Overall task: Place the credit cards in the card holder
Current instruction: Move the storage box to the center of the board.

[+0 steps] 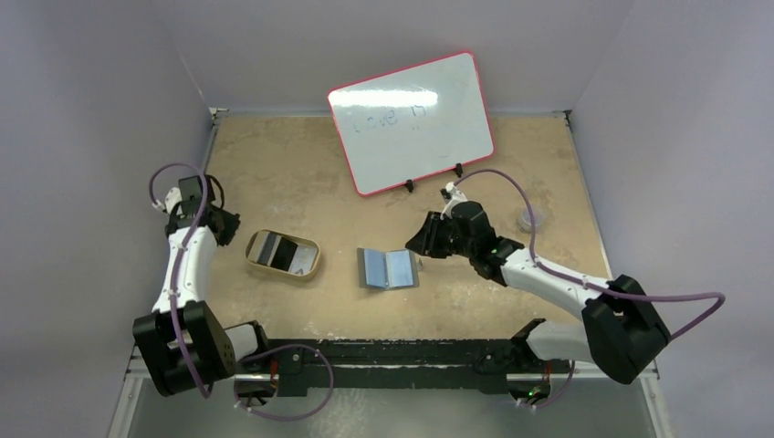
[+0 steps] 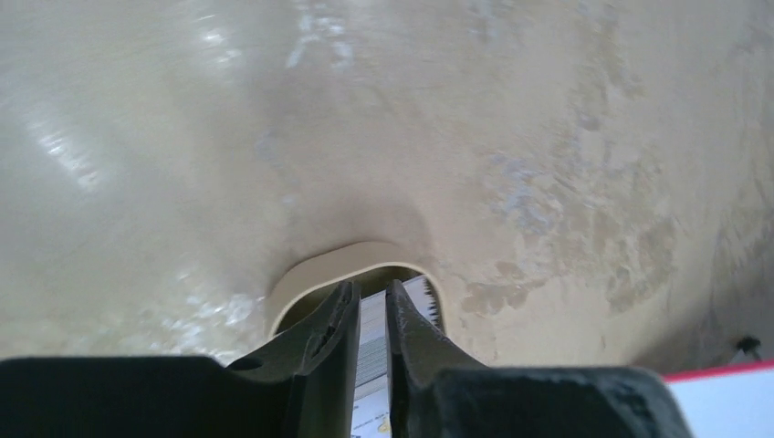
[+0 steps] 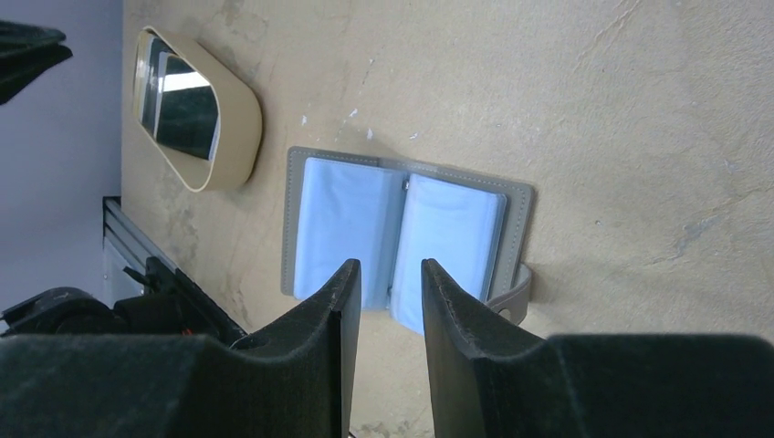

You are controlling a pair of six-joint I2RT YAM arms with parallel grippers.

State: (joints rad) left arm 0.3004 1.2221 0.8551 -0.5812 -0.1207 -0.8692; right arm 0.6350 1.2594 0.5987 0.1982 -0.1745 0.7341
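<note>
Right wrist view shows the card holder (image 3: 402, 233) best. It lies open and flat on the table (image 1: 301, 173), with two pale blue pockets facing up and a grey border around them. Its small tab (image 3: 511, 297) sticks out from one short edge. No card can be seen on top of the pockets.

In the top view the card holder (image 1: 388, 268) lies near the middle of the table, a little toward the arms. The right gripper (image 1: 418, 242) is just beside its right edge. In its own camera the right gripper (image 3: 388, 269) has its two fingers apart, with nothing between them, and they point at the middle fold of the holder.

To the left of the holder, a little apart, stands a gold tin (image 1: 314, 258) with rounded corners. The credit cards (image 1: 277, 251) lie inside it, one dark and one lighter. The right wrist view also shows the tin (image 3: 233, 137) with the cards (image 3: 183, 109) in it.

The left gripper (image 1: 224, 222) is at the left end of the tin. In the left wrist view its fingers (image 2: 370, 287) stand close together, with only a narrow gap. A white strip (image 2: 371, 347) shows in this gap. I cannot tell if it is a card being pinched or a card lying in the tin behind.

A whiteboard (image 1: 411, 123) with a red frame stands at the far side.
</note>
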